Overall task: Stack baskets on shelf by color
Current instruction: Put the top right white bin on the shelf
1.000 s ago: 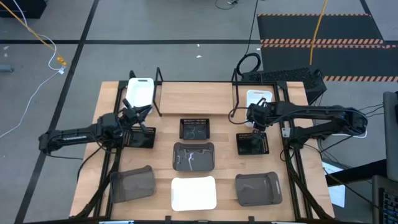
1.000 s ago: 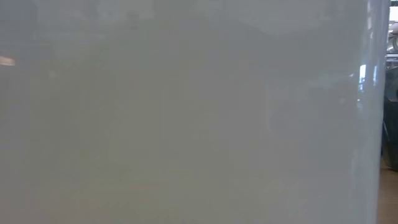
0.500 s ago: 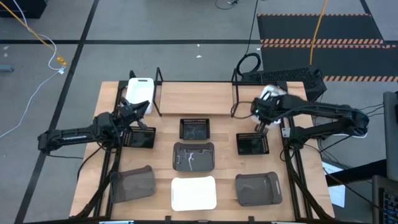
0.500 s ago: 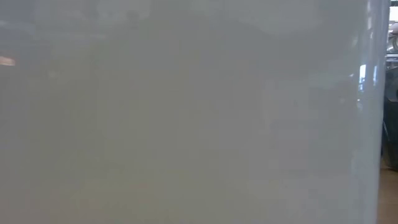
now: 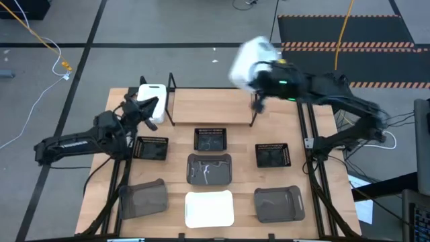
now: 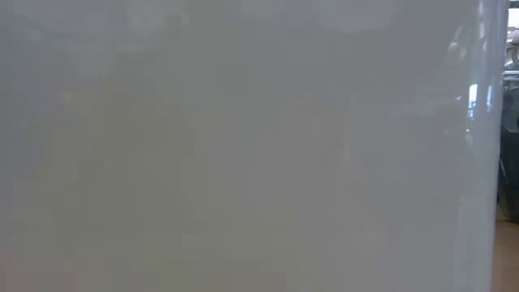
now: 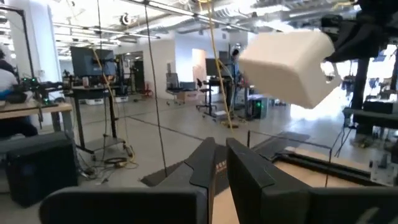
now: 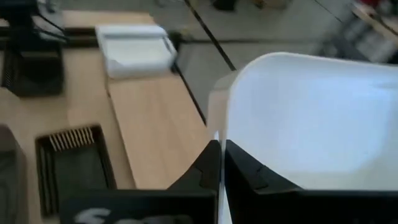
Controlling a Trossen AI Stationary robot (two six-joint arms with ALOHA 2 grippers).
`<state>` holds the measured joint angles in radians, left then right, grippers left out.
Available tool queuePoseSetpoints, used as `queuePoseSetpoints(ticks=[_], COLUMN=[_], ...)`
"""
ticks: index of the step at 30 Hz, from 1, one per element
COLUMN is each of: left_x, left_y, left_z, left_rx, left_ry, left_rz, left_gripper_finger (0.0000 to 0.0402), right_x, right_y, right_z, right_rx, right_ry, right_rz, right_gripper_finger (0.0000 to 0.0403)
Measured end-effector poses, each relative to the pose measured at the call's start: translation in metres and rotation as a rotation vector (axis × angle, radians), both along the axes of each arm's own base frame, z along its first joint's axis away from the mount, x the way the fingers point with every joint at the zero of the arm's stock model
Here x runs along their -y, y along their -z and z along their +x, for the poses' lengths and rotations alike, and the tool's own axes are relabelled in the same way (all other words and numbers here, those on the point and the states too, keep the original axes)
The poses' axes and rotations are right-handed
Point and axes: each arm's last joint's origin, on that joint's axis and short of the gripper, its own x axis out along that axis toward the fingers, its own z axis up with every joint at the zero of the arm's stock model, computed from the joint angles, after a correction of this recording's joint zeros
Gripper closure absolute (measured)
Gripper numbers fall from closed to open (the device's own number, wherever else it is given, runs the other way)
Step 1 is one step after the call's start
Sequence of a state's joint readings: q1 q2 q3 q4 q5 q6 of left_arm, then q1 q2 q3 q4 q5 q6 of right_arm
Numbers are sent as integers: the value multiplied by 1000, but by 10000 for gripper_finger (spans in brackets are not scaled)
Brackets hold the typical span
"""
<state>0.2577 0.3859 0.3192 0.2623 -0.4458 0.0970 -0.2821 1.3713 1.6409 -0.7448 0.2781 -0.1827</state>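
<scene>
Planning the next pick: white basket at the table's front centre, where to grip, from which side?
On the front white basket, pinch the front long wall, straight down from above, one of the fingers inside, one outside. It lies flat, apparently open-side up; grey baskets flank its short walls, the front is free.
</scene>
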Motion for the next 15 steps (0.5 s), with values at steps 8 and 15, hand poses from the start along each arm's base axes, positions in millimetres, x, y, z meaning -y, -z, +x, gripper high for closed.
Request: queuePoseSetpoints(ticks=[8, 15], left_x=[-8, -17], left_y=[-16, -13], left_z=[18, 20], left_rx=[-215, -271], left_ry=[-40, -108], left_rz=[-55, -61], left_gripper_finger=[360, 360], right_x=[30, 42], right_y=[72, 127], right_z=[123, 176], right_rx=[-66, -107], right_ry=[-215, -282], right_rz=[72, 169], right_gripper_finger=[402, 402])
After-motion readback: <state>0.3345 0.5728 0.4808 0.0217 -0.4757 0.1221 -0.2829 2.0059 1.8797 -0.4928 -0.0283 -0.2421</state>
